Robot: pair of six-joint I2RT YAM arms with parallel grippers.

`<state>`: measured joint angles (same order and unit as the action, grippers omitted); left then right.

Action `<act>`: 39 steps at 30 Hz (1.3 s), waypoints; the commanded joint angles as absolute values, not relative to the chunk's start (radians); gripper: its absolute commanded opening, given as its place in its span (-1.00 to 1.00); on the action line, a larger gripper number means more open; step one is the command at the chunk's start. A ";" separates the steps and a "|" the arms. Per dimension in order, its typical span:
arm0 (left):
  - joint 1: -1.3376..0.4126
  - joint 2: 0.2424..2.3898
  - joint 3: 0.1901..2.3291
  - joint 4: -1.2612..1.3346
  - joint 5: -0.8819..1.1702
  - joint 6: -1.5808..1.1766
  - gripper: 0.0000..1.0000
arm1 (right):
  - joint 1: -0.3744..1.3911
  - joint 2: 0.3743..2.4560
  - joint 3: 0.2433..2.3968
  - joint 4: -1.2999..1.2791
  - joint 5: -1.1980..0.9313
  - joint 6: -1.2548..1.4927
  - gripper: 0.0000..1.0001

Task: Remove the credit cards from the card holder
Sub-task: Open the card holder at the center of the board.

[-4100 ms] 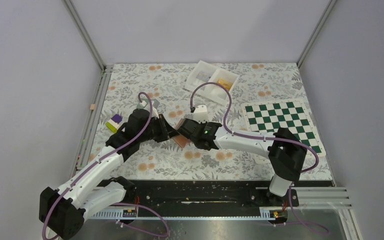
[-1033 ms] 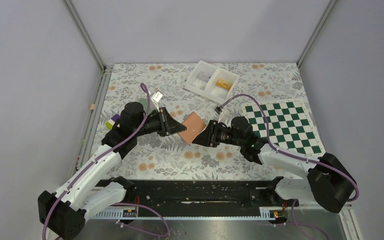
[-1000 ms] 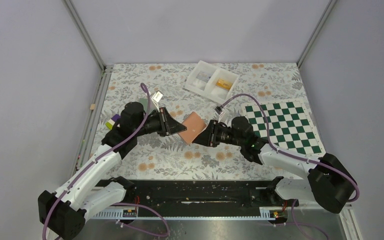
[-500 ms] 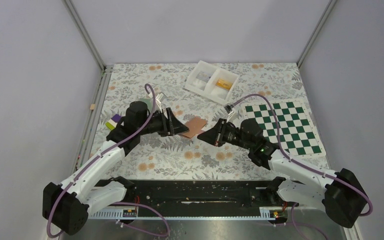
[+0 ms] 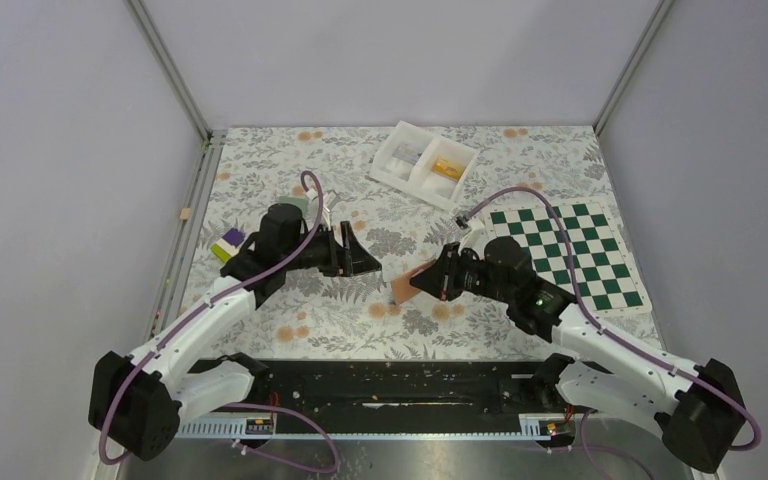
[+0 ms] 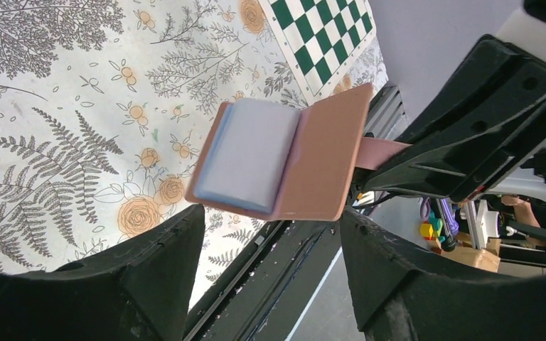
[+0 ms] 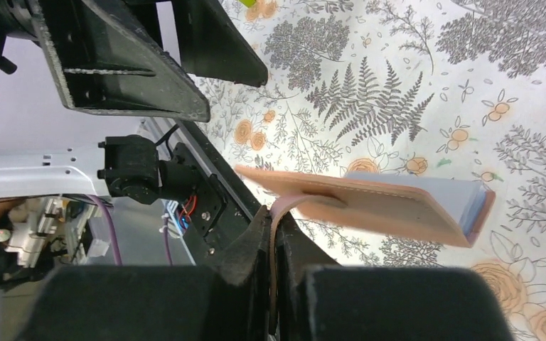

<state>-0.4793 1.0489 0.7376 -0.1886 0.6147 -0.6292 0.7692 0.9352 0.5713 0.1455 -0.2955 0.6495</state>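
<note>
The card holder [image 5: 407, 285] hangs above the table's middle, tan cover outside and light-blue panels [image 6: 245, 153] showing inside it. My right gripper [image 5: 432, 282] is shut on the holder's small tab [image 7: 284, 206], and the holder [image 7: 370, 202] sticks out sideways from the jaws. To the left, my left gripper [image 5: 362, 260] stands open and apart from the holder [image 6: 323, 167], with nothing between its fingers [image 6: 114, 284]. A purple and a lime credit card [image 5: 228, 243] lie on the table by the left arm. Whether any credit cards sit in the holder's pockets is hidden.
A white two-compartment tray [image 5: 422, 158] stands at the back centre. A green-and-white chessboard mat [image 5: 565, 250] lies at the right, just behind the right arm. The black base rail [image 5: 410, 378] runs along the near edge.
My left gripper has opened and let go of the holder, staying about where it was. The right gripper has carried the holder by its tab toward the near right.
</note>
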 commanded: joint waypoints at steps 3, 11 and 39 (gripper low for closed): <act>-0.476 1.017 0.798 -0.205 0.610 -0.537 0.37 | 0.766 0.878 0.712 0.028 -0.394 0.389 -1.00; -0.563 0.919 0.765 0.020 0.689 -0.395 0.32 | 0.767 0.906 0.918 -0.282 -0.453 0.146 -1.00; -0.905 0.868 0.730 0.078 0.307 -0.133 0.63 | 0.759 0.925 0.839 0.137 -0.364 0.739 -1.00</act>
